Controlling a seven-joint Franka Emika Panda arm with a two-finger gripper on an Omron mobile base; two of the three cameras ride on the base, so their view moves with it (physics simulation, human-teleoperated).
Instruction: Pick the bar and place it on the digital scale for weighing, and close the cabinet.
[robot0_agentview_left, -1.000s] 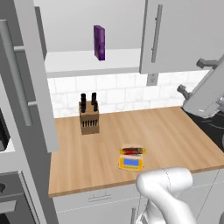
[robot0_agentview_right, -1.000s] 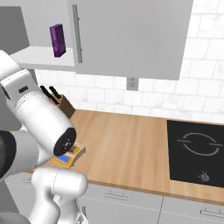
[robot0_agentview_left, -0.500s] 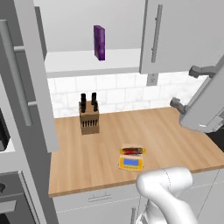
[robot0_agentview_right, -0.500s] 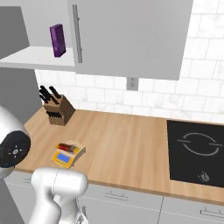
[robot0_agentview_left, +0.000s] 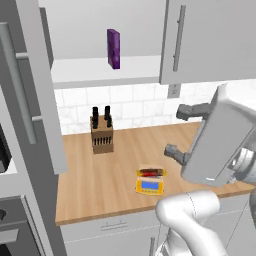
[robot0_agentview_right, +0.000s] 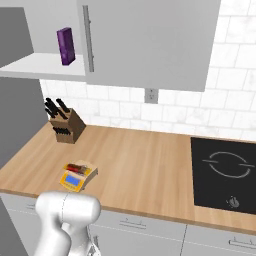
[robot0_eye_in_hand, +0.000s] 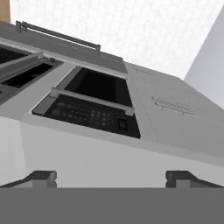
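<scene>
The bar (robot0_agentview_left: 151, 172), a small flat oblong in a glossy red wrapper with orange-yellow ends, lies flat across the grey top plate of the digital scale (robot0_agentview_left: 149, 185). The scale is a small square yellow-orange body with a blue display panel on its front face; nothing on the panel can be read. It stands on the wooden countertop (robot0_agentview_right: 145, 165), near the front edge and toward the left end. The countertop is light wood with a fine straight grain.

The cabinet (robot0_agentview_left: 200, 40) is mounted on the wall above the counter. Its doors are flat, matte light grey, each with a long vertical grey bar handle. One door (robot0_agentview_left: 30, 85) stands swung out at the left edge of the left base view, exposing the smooth white inner shelf (robot0_agentview_left: 95, 70). A tall purple box (robot0_agentview_left: 113, 48) stands upright on that shelf; no print on it is legible.

A wooden knife block (robot0_agentview_left: 101, 136) with dark handles sits toward the back left of the countertop, well apart from the scale. The wall behind is white tile (robot0_agentview_right: 235, 100). A flat black cooktop (robot0_agentview_right: 225, 172) with white ring markings is set into the right end of the countertop.

The gripper (robot0_agentview_left: 179, 133) is raised at the right, clear of the counter, its two dark fingers spread wide with nothing between them.
</scene>
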